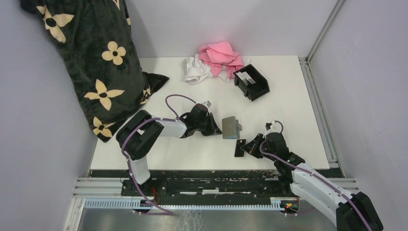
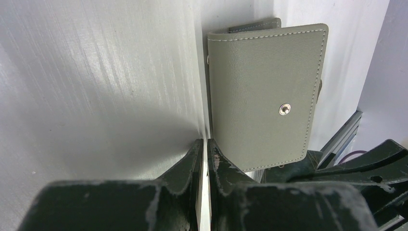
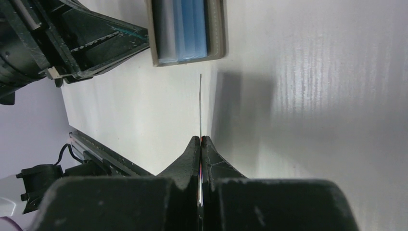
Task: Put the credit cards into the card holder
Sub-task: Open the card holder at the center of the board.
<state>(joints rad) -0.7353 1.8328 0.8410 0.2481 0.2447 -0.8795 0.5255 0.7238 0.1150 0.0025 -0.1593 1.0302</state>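
Now the right hand [image 3: 200, 138] is pinching one card [image 1: 239, 147] by its end, lower centre of the top view; the left hand [image 2: 206, 142] is shut beside the holder's edge. The holder [image 1: 251, 82] is sitting between the two hands, close to both. The thin card could be slipping, or striking the holder's wall and pushing it away.

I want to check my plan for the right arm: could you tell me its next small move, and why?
Probably lift the right gripper a little, then head for the card holder. Its jaws are shut on a card, seen edge-on; the holder, the grey wallet, sits just ahead, so rising first looks safer.
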